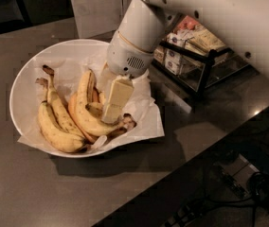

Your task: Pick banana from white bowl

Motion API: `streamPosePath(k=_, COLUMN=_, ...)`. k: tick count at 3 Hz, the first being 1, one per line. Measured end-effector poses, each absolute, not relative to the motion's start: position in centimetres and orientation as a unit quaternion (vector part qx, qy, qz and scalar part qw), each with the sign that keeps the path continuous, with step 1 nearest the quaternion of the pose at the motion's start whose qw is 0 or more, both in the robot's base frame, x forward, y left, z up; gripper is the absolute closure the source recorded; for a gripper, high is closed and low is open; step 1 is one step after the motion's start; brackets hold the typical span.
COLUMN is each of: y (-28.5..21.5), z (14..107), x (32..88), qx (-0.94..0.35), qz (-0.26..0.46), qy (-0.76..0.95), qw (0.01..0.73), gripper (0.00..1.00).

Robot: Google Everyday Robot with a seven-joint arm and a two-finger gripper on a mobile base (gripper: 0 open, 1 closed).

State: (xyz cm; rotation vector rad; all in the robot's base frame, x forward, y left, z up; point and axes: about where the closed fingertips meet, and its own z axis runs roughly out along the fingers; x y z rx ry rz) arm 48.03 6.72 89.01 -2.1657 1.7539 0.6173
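The white bowl, lined with crinkled white paper, sits on the dark counter at left. It holds a joined pair of speckled bananas at left and a long curved banana in the middle. The short stubby banana shows only in part, wedged between the long banana and my gripper. My gripper reaches down into the bowl from the upper right, its cream tip resting against the right side of the long banana and over the stubby one. The white wrist hangs over the bowl's far right rim.
A black wire rack with packets stands to the right of the bowl, behind my arm. The counter's front edge runs diagonally at lower right, with cables on the floor below. A pale bag stands behind the bowl.
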Motion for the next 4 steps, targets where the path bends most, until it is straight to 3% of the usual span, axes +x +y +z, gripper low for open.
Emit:
streamPosePath(k=2, y=6.9, z=87.9, x=46.8, qx=-0.744, qz=0.235, qy=0.606, qw=0.152, gripper=0.38)
streamPosePath(k=4, y=6.8, z=87.8, x=45.9, qx=-0.743, qz=0.238, qy=0.603, qw=0.166, gripper=0.8)
